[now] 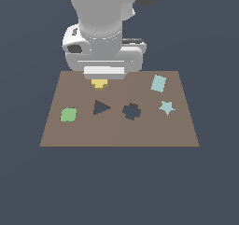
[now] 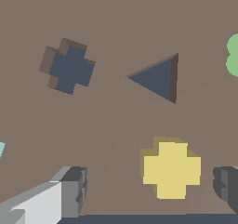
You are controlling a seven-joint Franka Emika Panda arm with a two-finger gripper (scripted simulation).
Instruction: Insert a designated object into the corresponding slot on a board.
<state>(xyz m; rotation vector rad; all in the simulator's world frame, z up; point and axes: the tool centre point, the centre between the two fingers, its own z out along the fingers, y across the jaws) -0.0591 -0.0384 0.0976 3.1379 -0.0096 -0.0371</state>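
We see the board [image 1: 119, 133] with two cutouts near its middle: the cross-shaped slot [image 1: 131, 111] and the triangular cutout [image 1: 101, 108] beside it. Both are empty; only the dark ground shows through them.

The yellow cross block [image 2: 171, 169] lies flat on the board near its far edge, just beyond the triangular cutout. In the exterior view the gripper [image 1: 104, 74] hangs directly over it and hides only its far part, so most of the yellow block is visible there. The wrist view shows the whole block, with one finger [image 2: 69, 190] on one side and the other, cut off by the picture edge, on the opposite side. The jaws are spread apart and neither finger touches the block.

The green rounded piece [image 1: 68, 114], the pale teal star [image 1: 166, 107] and a pale teal rectangle [image 1: 158, 83] lie on the board in the exterior view. In the wrist view the green piece is cut off, and a small teal sliver at the picture edge is too little to identify.
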